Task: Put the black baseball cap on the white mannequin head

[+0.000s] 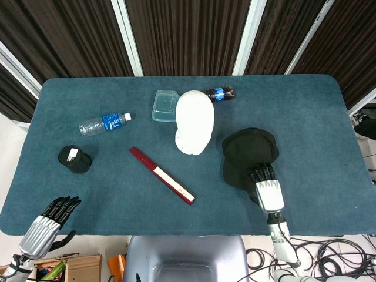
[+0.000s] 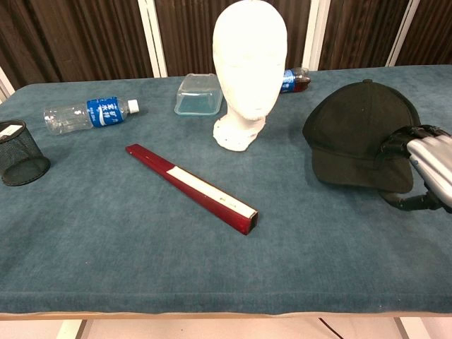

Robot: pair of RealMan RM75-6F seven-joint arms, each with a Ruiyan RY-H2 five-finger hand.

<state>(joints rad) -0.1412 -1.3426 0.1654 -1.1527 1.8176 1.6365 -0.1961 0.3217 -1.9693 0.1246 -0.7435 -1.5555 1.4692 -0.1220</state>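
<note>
Right hand [image 2: 424, 159] fingers grip black cap [image 2: 360, 134] brim; left hand [image 1: 44, 226] open; labels unreadable.

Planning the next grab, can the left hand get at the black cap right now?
Probably not: the left hand sits at the table's near left corner, and the cap lies far across under the right hand.

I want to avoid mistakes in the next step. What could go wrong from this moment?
The right hand grips only the brim of the black baseball cap, so the cap may slip or tilt when lifted. The white mannequin head stands free on the table and might tip if the cap pushes it, perhaps onto the clear container beside it.
</note>
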